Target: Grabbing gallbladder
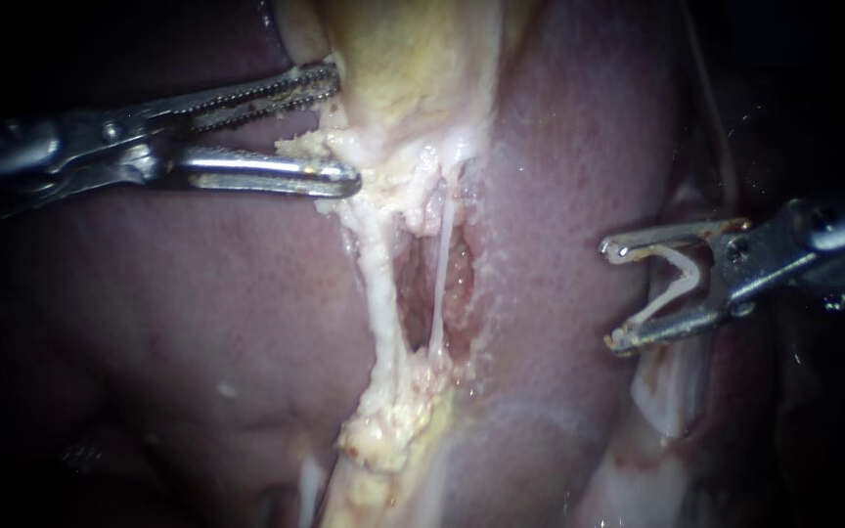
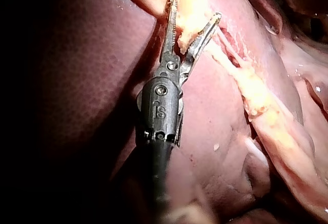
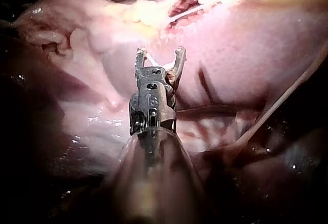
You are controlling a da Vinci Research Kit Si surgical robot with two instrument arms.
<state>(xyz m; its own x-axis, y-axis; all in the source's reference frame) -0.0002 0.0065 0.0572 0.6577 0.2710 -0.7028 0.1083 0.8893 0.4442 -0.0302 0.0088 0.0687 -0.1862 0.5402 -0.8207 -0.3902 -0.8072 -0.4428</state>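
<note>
The gallbladder lies at the top centre against the liver. Its pale lower edge sits between the wide-spread jaws of the left instrument, not clamped. Well apart, the right instrument carries a white clip between its 2 spread jaws.

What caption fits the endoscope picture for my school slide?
Left instrument, jaws open, straddles pale tissue at the edge of the gallbladder; right instrument, holding a white clip, hovers over the liver.
</note>
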